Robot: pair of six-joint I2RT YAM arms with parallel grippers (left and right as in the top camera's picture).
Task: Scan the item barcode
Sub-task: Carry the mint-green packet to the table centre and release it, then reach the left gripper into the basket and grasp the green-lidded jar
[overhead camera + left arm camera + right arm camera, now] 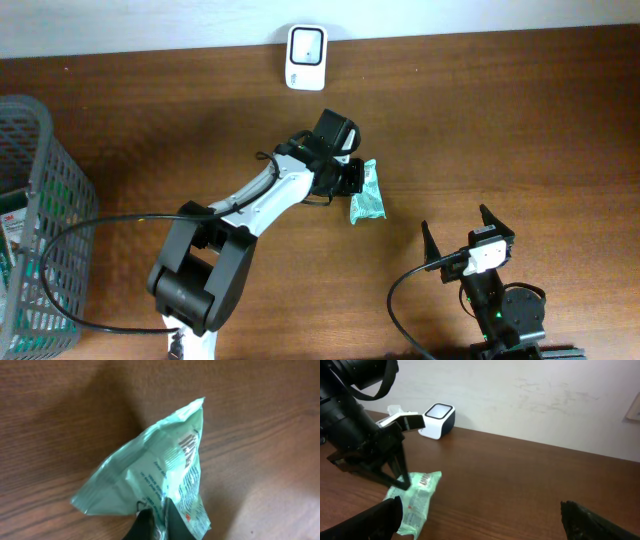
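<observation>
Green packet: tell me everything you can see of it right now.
The green packet is a mint-green, glossy, crinkled film pouch with sealed ends, dark blue text and a dark striped patch, possibly the barcode. It hangs just above the wooden table. The left gripper pinches one edge; nothing else touches it.

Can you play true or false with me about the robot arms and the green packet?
1. The left gripper is pinching the green packet. True.
2. The green packet is inside the basket. False: it is out over the table, well to the right of the basket.
3. The scanner sits at the far edge of the table, by the wall. True.
4. The right gripper is holding the scanner. False: it is open and empty, far from the scanner.
</observation>
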